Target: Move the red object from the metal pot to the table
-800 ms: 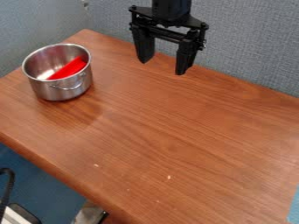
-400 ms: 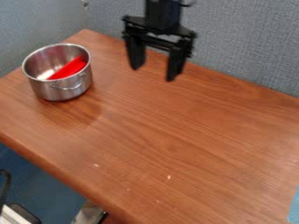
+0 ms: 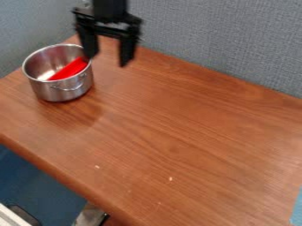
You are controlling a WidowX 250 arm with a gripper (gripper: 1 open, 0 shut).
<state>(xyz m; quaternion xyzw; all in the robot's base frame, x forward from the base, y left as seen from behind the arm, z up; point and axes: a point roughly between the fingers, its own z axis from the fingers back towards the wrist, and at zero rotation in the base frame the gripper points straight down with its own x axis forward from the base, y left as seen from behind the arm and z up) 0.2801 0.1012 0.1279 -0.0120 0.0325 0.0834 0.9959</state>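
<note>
The metal pot (image 3: pixel 56 72) stands near the table's (image 3: pixel 177 132) far left corner. Inside it lies the red object (image 3: pixel 73 67), leaning toward the pot's right side. My gripper (image 3: pixel 105 55) hangs open above the table's back edge, just up and to the right of the pot. Nothing sits between its two dark fingers (image 3: pixel 124 51).
A grey-blue wall (image 3: pixel 224 35) runs right behind the table's back edge. The table's front edge and rounded corner drop off at the lower left, with floor clutter (image 3: pixel 18 216) below.
My open gripper has swept left along the back of the table, from above the middle to right beside the pot. The pot and the red object have stayed put.
</note>
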